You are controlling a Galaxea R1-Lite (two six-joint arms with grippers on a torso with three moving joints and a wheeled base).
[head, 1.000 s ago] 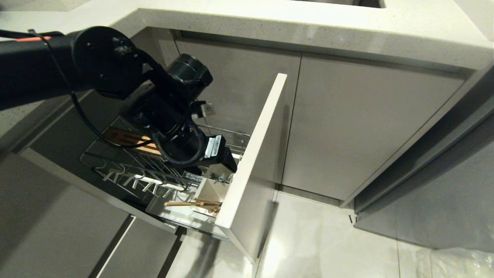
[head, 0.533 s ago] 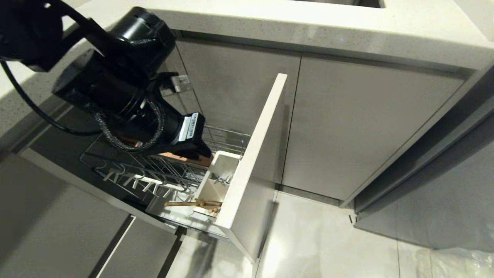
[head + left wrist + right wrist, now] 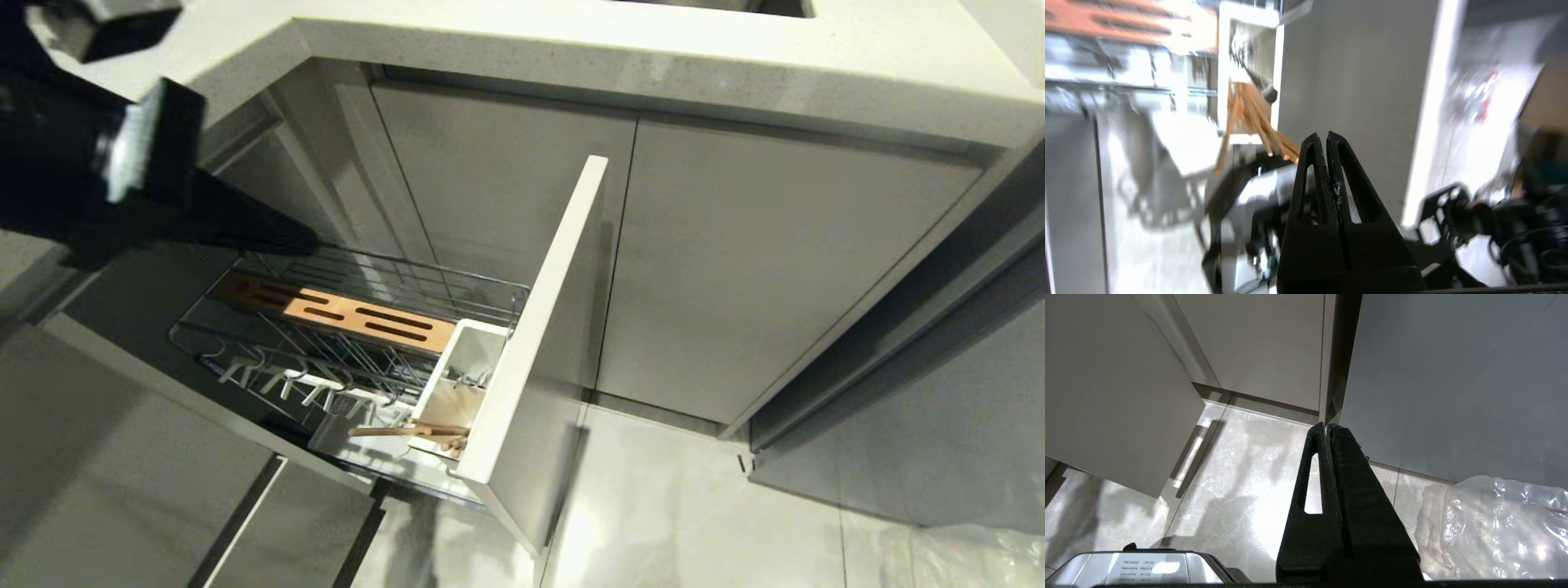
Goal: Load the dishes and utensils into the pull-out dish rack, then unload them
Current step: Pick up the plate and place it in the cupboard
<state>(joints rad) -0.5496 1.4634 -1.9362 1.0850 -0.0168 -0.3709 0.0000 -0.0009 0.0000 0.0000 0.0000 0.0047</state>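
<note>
Currently:
step: utensils loaded; chopsticks (image 3: 408, 430) and spoon (image 3: 1257, 81) sit in rack (image 3: 351, 343) caddy.
left gripper (image 3: 1327, 141): jaws shut, empty, above rack.
right gripper (image 3: 1327, 430): jaws shut, parked.
next: probably fetch dishes; none visible.

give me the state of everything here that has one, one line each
pull-out dish rack: pulled out, no dishes in its wire slots
white utensil caddy: standing in the rack, utensils inside
chopsticks: in the caddy, leaning out over its edge
cabinet doors: closed
left gripper: shut, empty, raised above the rack
right gripper: shut, empty, over the floor
</note>
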